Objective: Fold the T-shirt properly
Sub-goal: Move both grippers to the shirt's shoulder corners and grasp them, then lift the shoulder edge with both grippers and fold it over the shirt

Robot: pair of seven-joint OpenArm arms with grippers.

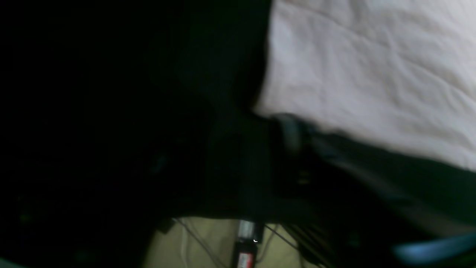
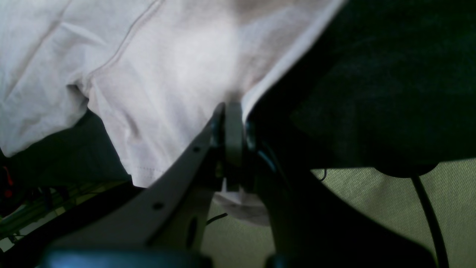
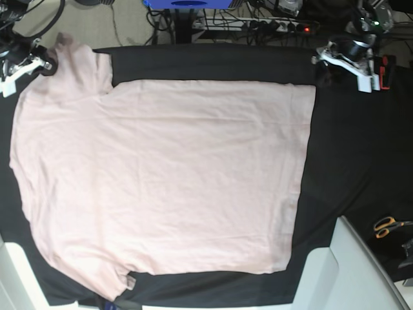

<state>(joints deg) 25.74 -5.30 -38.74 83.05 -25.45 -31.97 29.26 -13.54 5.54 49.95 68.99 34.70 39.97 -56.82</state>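
Note:
The pale pink T-shirt (image 3: 168, 181) lies spread flat on the black table cloth (image 3: 352, 148), collar end to the left, hem to the right. My right gripper (image 3: 44, 63) is at the far left corner, shut on the far sleeve; the right wrist view shows its jaws (image 2: 232, 111) pinched on the sleeve's shoulder-side edge. My left gripper (image 3: 321, 70) is at the far hem corner. In the dark, blurred left wrist view, one finger (image 1: 288, 130) appears by the cloth corner (image 1: 372, 67). It does not grip the corner.
Orange-handled scissors (image 3: 387, 225) lie at the right edge of the cloth. A white block (image 3: 335, 271) stands at the front right corner. A power strip and cables (image 3: 271, 26) and a blue object (image 3: 187, 3) are behind the table's far edge.

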